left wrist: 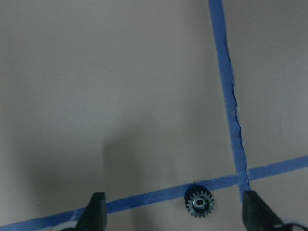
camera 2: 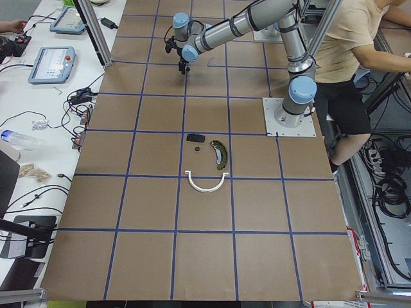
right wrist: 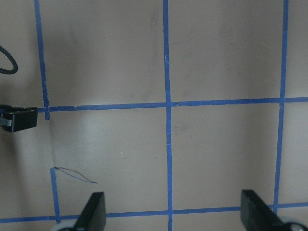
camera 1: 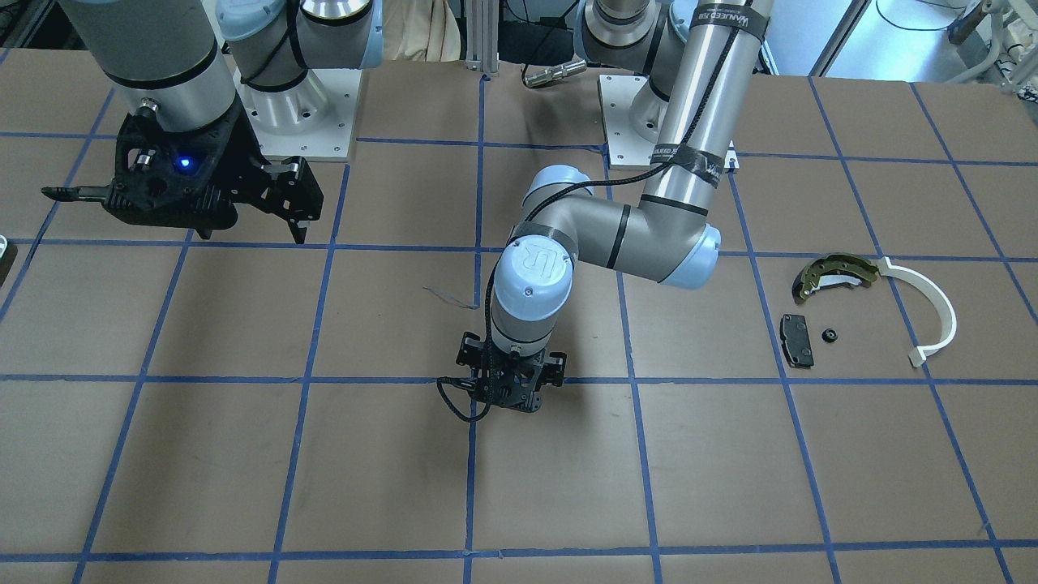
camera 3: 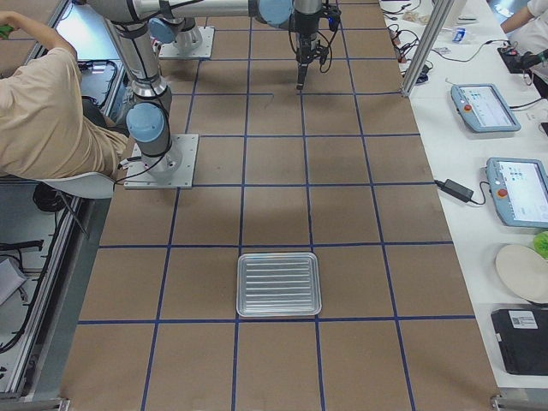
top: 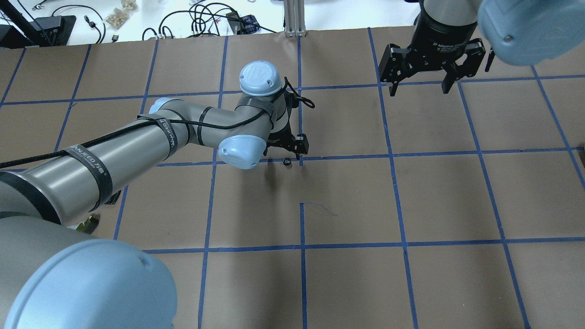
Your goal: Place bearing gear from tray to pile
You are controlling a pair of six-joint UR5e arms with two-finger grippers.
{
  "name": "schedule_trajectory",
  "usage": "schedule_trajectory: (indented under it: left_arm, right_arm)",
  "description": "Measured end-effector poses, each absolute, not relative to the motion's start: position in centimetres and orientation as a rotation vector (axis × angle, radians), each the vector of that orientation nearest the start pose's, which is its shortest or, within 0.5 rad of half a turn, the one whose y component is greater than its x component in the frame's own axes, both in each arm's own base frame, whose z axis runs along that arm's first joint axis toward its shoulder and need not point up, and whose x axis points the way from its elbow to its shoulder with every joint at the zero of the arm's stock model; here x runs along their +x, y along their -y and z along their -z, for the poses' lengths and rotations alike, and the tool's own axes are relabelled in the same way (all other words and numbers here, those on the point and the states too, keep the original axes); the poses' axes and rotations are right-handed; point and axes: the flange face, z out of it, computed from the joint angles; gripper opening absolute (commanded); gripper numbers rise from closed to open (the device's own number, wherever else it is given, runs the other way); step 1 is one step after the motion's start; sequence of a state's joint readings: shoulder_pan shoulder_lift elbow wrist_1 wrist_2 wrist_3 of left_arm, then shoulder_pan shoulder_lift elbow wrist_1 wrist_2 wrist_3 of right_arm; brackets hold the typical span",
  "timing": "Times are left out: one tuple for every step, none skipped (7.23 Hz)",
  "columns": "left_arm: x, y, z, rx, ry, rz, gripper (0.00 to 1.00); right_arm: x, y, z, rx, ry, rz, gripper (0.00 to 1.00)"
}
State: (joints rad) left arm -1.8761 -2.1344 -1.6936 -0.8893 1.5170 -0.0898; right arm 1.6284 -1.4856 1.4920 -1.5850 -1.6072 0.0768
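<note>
A small black bearing gear (left wrist: 199, 204) lies on the table on a blue tape line, next to a tape crossing. It also shows in the overhead view (top: 287, 161). My left gripper (left wrist: 175, 211) is open and hangs over it, with the gear between the fingers and nearer the right-hand one. The ribbed metal tray (camera 3: 278, 284) is empty. The pile holds an olive-gold brake shoe (camera 1: 835, 274), a white arc (camera 1: 932, 312), a black pad (camera 1: 796, 339) and a small black round part (camera 1: 829, 335). My right gripper (top: 418, 89) is open and empty, held high.
The brown table is marked with a blue tape grid. The pile lies far from my left gripper, toward the robot's left end of the table. The tray sits at the right end. An operator (camera 2: 359, 38) sits beside the robot's base. Tablets and cables lie on the side bench.
</note>
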Motion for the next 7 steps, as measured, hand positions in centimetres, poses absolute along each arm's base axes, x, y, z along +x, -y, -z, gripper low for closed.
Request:
schedule_trajectory:
  left_arm:
    - [-32.44,55.70,-16.94,0.349,-3.176,-0.033,0.66]
    - [-32.61,55.58,-16.87,0.353,-3.176,-0.035,0.47]
    - [-32.63,55.52,-16.83,0.354,-3.175,-0.037,0.24]
    - [-32.61,55.48,-16.79,0.355,-3.174,-0.039,0.07]
    - [-32.59,55.46,-16.82,0.357,-3.173,-0.040,0.00]
    - [-32.55,55.49,-16.98,0.358,-3.173,-0.036,0.00]
    - [-32.36,55.61,-17.46,0.356,-3.172,-0.027,0.00]
  right_arm:
    - [16.00,52.04,-48.31,0.029,-3.178,0.013,1.00]
    - [16.01,52.05,-48.27,0.027,-3.179,0.013,1.00]
    - [16.01,52.05,-48.29,0.026,-3.179,0.015,1.00]
    - [16.00,52.02,-48.31,0.026,-3.179,0.015,1.00]
    - [16.00,52.00,-48.30,0.025,-3.179,0.014,1.00]
    - [16.00,51.99,-48.26,0.025,-3.179,0.012,1.00]
    - [16.00,52.00,-48.23,0.024,-3.179,0.010,1.00]
